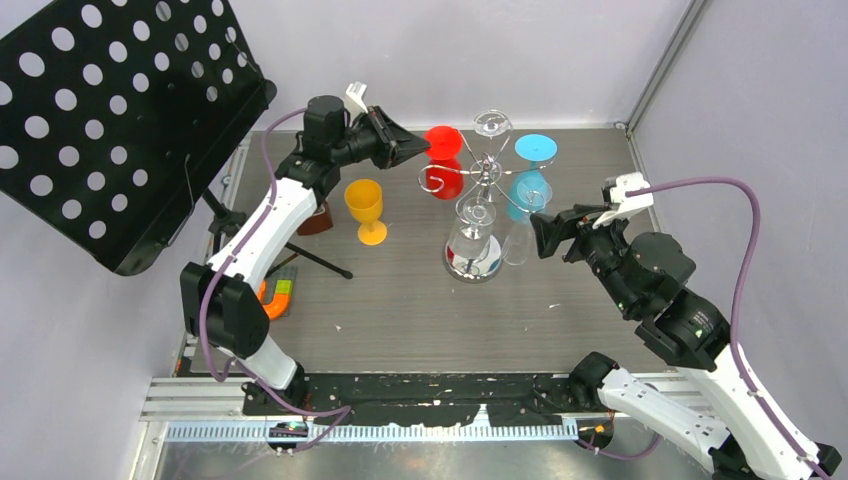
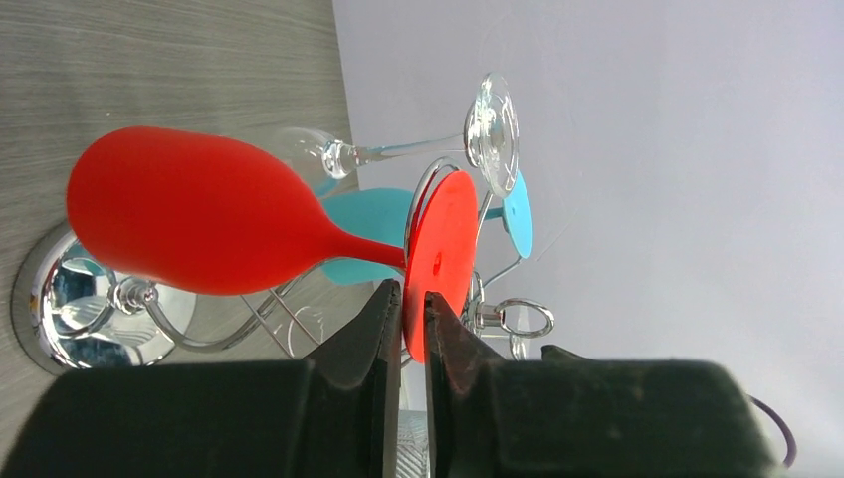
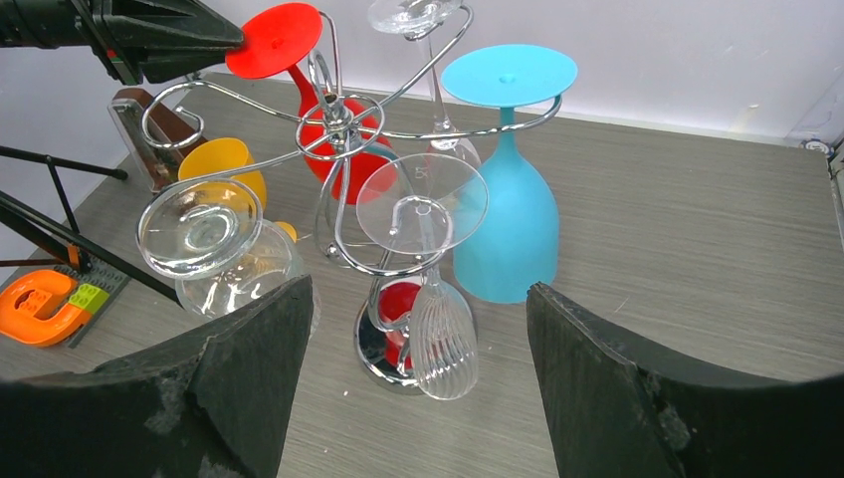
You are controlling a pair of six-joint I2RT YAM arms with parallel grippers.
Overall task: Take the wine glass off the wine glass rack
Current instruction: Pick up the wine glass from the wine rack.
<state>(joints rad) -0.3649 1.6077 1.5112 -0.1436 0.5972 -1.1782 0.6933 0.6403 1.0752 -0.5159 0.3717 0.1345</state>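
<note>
Pinching red wine glass (image 2: 199, 224), left gripper (image 2: 414, 329) narrow, right gripper (image 3: 418, 294) wide

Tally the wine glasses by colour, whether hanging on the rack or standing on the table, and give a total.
red glass: 1
blue glass: 1
yellow glass: 1
clear glasses: 3
Total: 6
</note>
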